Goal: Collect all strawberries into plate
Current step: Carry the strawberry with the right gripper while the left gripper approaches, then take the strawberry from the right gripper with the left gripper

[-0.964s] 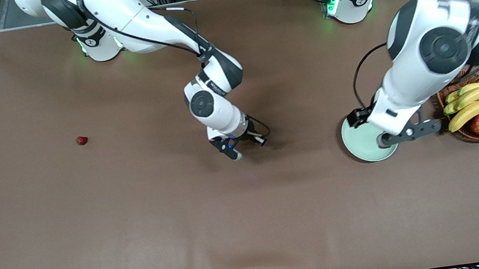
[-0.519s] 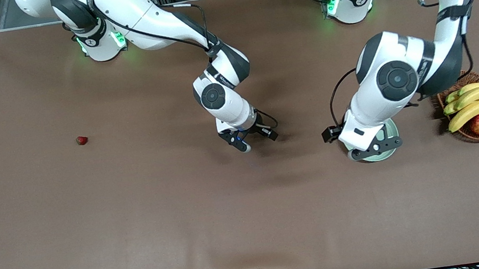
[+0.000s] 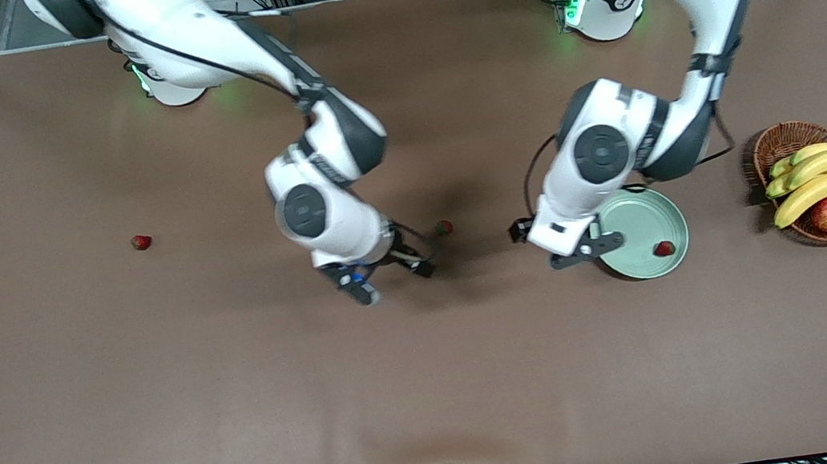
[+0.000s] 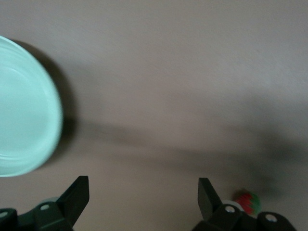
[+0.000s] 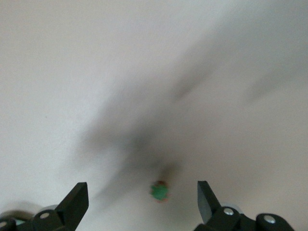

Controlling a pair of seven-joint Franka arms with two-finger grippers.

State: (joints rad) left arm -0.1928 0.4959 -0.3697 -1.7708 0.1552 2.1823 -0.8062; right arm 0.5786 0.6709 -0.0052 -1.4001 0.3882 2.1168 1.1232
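1 strawberry [image 3: 663, 249] is lying in the plate [image 3: 626, 217]. The left hand [image 3: 575, 251] is hanging released beside it at centre-right, having nothing to carry. The right hand [image 3: 388, 278], also released, is hovering mid-frame by a second strawberry [image 3: 444, 227], moving away after setting it down.

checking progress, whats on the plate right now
One strawberry lies on the plate, near the rim toward the front camera. The left gripper, fingers open, hangs over the plate's edge and hides a small strip; the rest shows bare.
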